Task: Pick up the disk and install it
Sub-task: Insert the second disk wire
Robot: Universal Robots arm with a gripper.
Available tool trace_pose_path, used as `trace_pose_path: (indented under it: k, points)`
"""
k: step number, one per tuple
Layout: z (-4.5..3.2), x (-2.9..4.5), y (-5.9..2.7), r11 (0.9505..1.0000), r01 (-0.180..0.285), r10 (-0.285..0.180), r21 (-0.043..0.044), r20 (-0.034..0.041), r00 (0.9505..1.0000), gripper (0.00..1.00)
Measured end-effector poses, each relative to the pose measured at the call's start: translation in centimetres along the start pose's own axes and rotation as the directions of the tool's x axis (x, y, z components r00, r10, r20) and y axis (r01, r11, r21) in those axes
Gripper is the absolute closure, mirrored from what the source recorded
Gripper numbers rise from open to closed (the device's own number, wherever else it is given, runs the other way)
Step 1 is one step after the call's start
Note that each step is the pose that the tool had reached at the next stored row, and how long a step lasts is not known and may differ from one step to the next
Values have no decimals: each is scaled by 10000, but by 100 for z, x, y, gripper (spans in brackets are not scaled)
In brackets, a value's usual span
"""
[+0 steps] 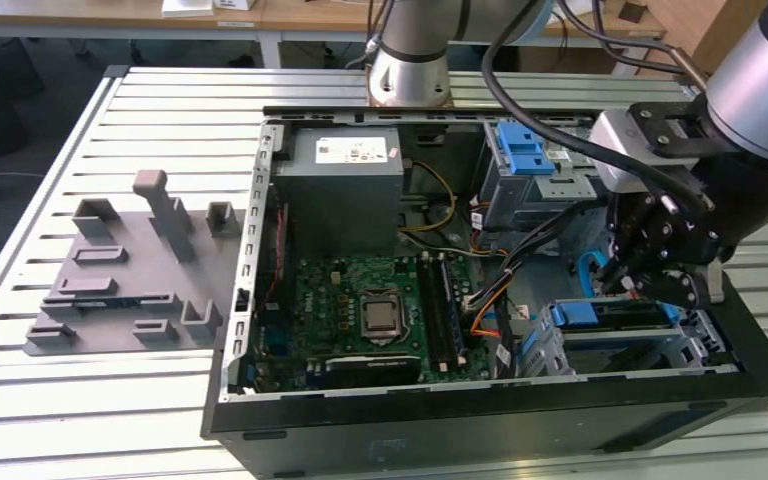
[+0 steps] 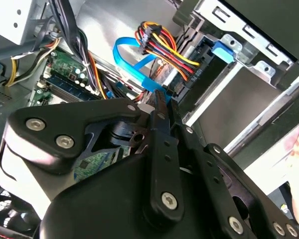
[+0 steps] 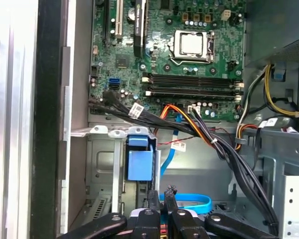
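Note:
The disk (image 1: pixel 618 318) lies flat in the drive bay at the front corner of the open computer case, on the exterior view's right, with its blue bracket (image 1: pixel 575 313) facing the motherboard. That blue bracket (image 3: pixel 139 164) also appears in the first wrist view. In the second wrist view its blue tab (image 2: pixel 223 51) shows beside the disk's silver face (image 2: pixel 249 92). My gripper (image 1: pixel 620 288) hangs just above the disk. Its fingertips (image 3: pixel 170 191) are nearly shut, most likely with something thin between them. They sit close to a blue data cable (image 2: pixel 132 62) and the power connector (image 2: pixel 189 74).
The open case (image 1: pixel 253 250) holds the motherboard (image 1: pixel 357 290), a grey power supply box (image 1: pixel 344 165) and a second blue-bracketed bay (image 1: pixel 524 150). Bundled black and coloured cables (image 3: pixel 209 139) cross beside the bay. A grey plastic stand (image 1: pixel 131 275) with upright posts sits on the slatted table (image 1: pixel 77 400).

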State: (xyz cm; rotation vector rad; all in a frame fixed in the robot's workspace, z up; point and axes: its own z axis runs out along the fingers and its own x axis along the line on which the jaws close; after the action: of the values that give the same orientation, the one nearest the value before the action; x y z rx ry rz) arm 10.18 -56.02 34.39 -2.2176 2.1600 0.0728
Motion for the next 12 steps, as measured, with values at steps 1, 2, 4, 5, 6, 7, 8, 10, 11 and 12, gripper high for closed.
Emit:
trace_pose_path:
  k: [1, 2, 4, 5, 6, 7, 8, 10, 11, 12]
  points:
    - [4, 11, 1, 10000, 10, -10, 6, 0, 10000, 84]
    - [8, 18, 1, 10000, 19, -19, 15, 0, 10000, 84]
    - [16, 27, 2, 10000, 38, -38, 38, 1, 10000, 84]
    - [22, 29, 2, 10000, 39, -39, 49, 3, 10000, 84]
    - [27, 31, 2, 10000, 40, -40, 58, -1, 10000, 84]
    - [33, 33, 2, 10000, 41, -41, 69, -1, 10000, 84]
    - [39, 35, 2, 10000, 42, -42, 76, -1, 10000, 84]
    - [46, 44, 2, 10000, 42, -42, 82, -3, 10000, 84]
    - [50, 49, 2, 10000, 42, -42, 83, -2, 10000, 84]
    - [52, 53, 3, 10000, 42, -42, 85, -2, 10000, 84]
